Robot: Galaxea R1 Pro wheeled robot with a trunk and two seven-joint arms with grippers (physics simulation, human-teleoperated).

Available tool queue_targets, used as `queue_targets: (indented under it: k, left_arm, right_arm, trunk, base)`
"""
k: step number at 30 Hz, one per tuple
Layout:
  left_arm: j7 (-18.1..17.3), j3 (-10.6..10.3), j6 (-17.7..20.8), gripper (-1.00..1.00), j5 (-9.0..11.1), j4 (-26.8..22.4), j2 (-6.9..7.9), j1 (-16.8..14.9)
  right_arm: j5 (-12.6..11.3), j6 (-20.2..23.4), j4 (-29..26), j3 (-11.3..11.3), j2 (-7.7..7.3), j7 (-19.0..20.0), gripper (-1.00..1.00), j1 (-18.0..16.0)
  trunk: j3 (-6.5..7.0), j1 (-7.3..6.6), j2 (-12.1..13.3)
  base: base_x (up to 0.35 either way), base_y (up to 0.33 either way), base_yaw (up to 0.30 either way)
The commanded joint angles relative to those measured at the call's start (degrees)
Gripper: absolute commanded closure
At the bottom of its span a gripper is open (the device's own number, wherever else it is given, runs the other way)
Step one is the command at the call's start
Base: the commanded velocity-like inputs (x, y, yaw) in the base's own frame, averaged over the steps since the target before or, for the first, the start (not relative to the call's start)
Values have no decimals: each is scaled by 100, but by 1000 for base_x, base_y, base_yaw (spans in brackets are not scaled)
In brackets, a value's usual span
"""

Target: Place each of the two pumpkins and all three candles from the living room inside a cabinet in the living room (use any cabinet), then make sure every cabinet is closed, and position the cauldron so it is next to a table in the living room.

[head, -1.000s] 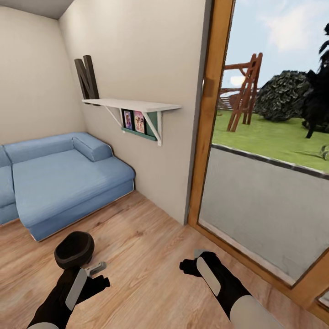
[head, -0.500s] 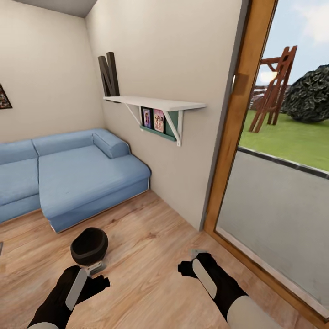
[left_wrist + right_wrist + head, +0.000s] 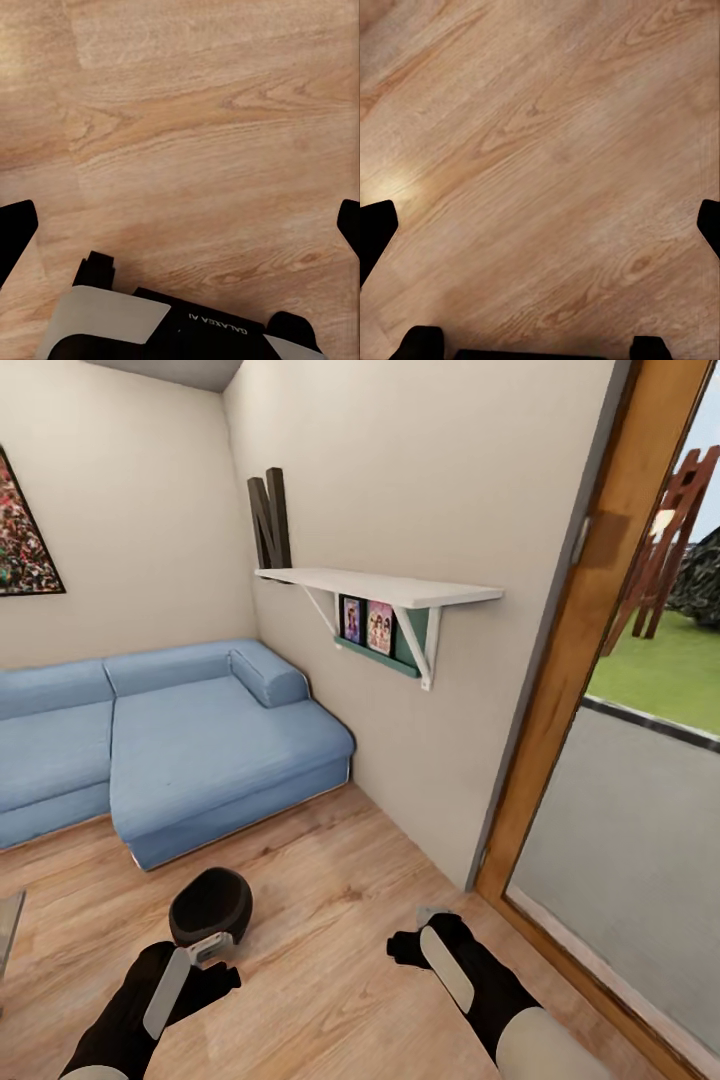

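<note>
We carry nothing: our left claw (image 3: 180,225) and right claw (image 3: 540,225) hang spread open above bare floor (image 3: 330,920), the cauldron (image 3: 210,905) just ahead, unheld.

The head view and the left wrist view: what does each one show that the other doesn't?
Head view alone: the black cauldron on the floor, a blue sofa, a wall shelf, a glass door and both arms. Left wrist view alone: the left tool close up, fingers spread wide over bare boards. Both: the wooden floor.
</note>
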Motion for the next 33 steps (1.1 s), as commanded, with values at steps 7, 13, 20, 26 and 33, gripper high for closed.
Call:
queue_targets:
  k: [7,13,20,26,33]
  left_arm:
    - [0,0,0,-100,0,1,0,0]
    - [0,0,0,-100,0,3,0,0]
    - [0,0,0,-100,0,1,0,0]
    - [0,-7,0,-100,-3,-2,0,0]
    - [0,-17,0,-100,-7,-1,0,0]
  right_arm:
    - [26,1,0,9,7,-16,-100,0]
    - [36,1,0,11,9,-15,-100,0]
    - [38,1,0,11,9,-18,-100,0]
    - [38,9,0,12,9,-18,-100,0]
    - [38,10,0,16,9,-18,-100,0]
  trunk:
    - [0,0,0]
    - [0,0,0]
    - [0,0,0]
    - [0,0,0]
    - [-11,0,0]
  base:
    - [328,0,284]
    - [281,0,291]
    - [249,0,292]
    - [75,0,292]
    - [4,0,292]
